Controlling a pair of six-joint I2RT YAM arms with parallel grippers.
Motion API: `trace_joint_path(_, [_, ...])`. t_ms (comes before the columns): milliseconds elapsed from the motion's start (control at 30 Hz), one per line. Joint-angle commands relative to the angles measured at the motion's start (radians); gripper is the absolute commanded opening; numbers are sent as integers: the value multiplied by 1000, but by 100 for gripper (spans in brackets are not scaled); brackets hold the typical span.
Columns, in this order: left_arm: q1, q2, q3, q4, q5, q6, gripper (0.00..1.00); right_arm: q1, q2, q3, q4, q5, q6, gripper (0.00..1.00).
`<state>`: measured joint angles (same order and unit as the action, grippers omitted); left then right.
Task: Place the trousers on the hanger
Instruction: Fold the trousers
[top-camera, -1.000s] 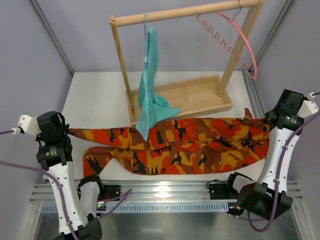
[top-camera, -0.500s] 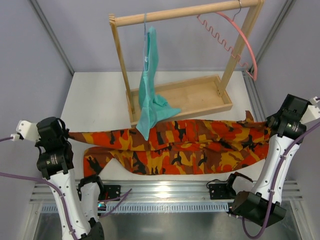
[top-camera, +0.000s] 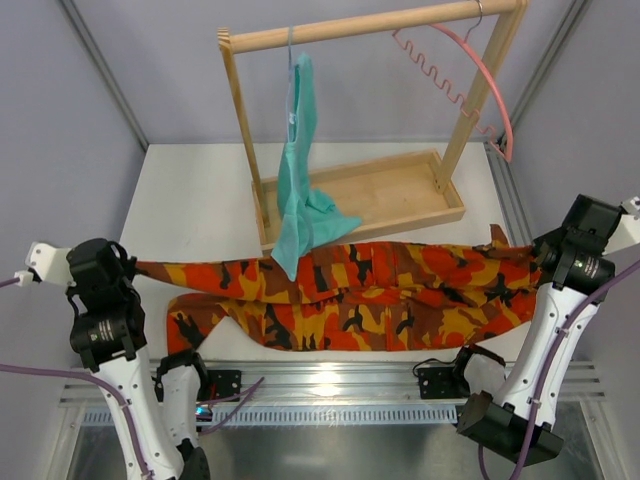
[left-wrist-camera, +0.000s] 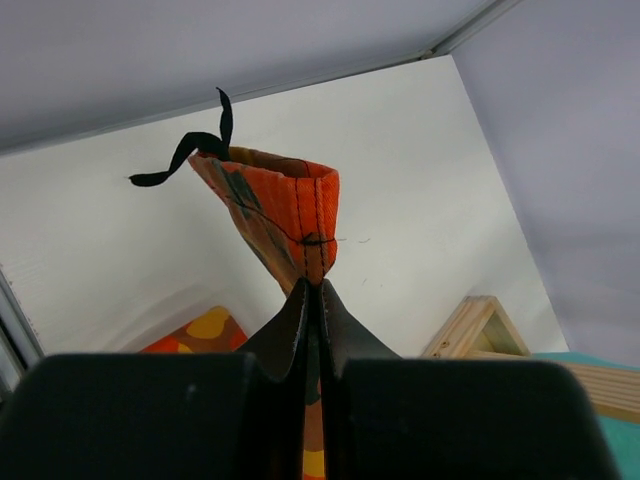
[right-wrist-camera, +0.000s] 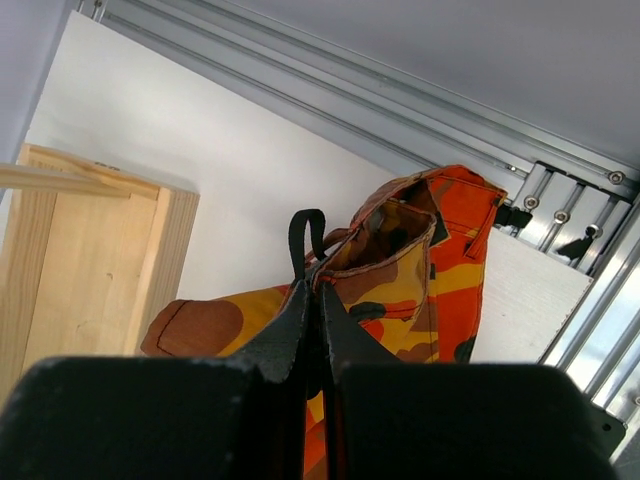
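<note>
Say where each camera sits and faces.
Top external: above and behind, looking down on table, rack, trousers; left arm and right arm show.
Left wrist: on the left arm, facing the trousers' hem in its shut left pincer.
Right wrist: on the right arm, facing the waistband in its shut right pincer.
Shared: both wrist views show trousers and rack.

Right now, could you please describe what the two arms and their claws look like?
The left arm and right arm have white tubular links between bulky black joint housings, with thin purple cables alongside. The left claw and right claw each have two black tapering fingers.
</note>
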<state>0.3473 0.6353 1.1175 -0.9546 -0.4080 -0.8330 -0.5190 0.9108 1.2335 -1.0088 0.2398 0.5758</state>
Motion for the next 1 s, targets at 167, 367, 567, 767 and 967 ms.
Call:
trace_joint_path(167, [7, 0, 47, 13, 3, 6, 1, -7, -4, 110, 15, -59, -34, 4])
trace_joint_path(367, [7, 76, 67, 22, -51, 6, 1, -7, 62, 216, 41, -66, -45, 4])
trace_joint_path(567, [7, 158, 42, 51, -92, 18, 1, -7, 172, 290, 107, -56, -48, 4])
trace_joint_path(767, [10, 263, 31, 73, -98, 44, 0, -7, 269, 296, 190, -68, -56, 4])
trace_joint_path(967, [9, 306, -28, 116, -98, 64, 1, -7, 257, 183, 266, -65, -24, 3])
